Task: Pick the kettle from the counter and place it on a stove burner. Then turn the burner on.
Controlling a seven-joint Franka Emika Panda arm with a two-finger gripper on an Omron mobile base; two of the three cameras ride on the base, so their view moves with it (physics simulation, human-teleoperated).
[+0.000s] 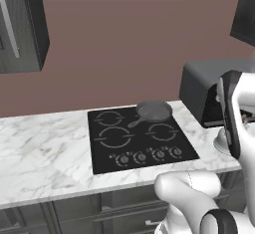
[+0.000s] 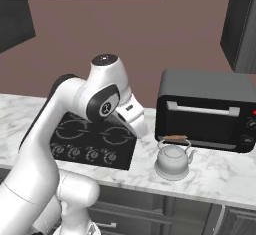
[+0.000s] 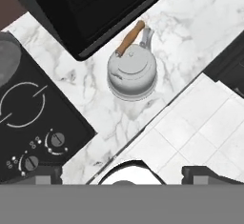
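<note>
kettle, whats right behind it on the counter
A black toaster oven stands just behind the kettle on the marble counter. The wall behind the oven is hidden by it.

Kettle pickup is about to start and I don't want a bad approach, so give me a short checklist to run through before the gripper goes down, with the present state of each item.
1. Kettle upright on the counter, in front of the toaster oven: ok.
2. Kettle handle free, nothing touching or covering it: ok.
3. Gripper open and empty: ok.
4. Gripper centred over the kettle: not ok; in the hand view the kettle sits well above the fingertips.
5. Large burner bare for the kettle: ok; the frying pan sits on a rear ring.
6. Burner knobs off: cannot tell, markings too small.
</note>
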